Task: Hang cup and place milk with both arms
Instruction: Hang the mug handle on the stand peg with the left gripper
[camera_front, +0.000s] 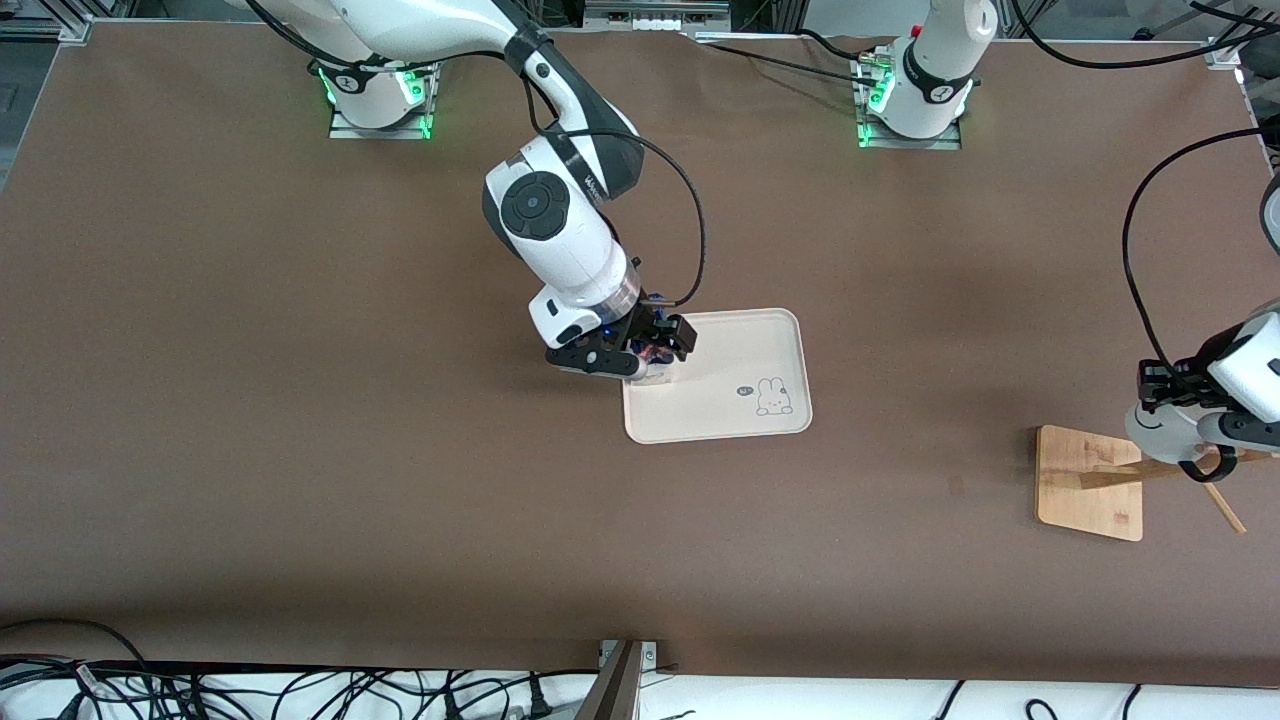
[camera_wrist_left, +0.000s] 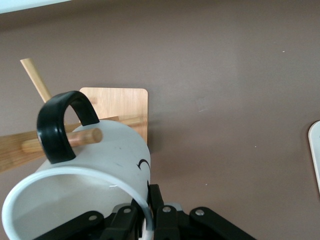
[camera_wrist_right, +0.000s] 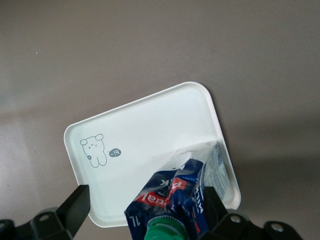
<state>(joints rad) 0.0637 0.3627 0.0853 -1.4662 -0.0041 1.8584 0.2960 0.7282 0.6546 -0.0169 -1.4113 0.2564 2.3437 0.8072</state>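
My left gripper (camera_front: 1155, 395) is shut on the rim of the white cup (camera_front: 1162, 430), holding it tilted over the wooden rack (camera_front: 1090, 482) at the left arm's end of the table. In the left wrist view my left gripper (camera_wrist_left: 148, 201) pinches the cup's (camera_wrist_left: 107, 160) rim, and a wooden peg (camera_wrist_left: 87, 137) passes through the black handle (camera_wrist_left: 59, 125). My right gripper (camera_front: 645, 352) is open around the dark-blue milk (camera_front: 655, 350), which stands on the corner of the cream tray (camera_front: 730, 395). In the right wrist view the milk (camera_wrist_right: 187, 187) with its green cap rests against one finger (camera_wrist_right: 214, 202), and the other finger (camera_wrist_right: 77, 202) stands apart.
The tray (camera_wrist_right: 145, 130) has a small rabbit drawing (camera_front: 772, 396) at the corner nearer the camera. The rack has a flat wooden base (camera_wrist_left: 122, 105) and slanted pegs. Cables lie along the table's edge nearest the camera.
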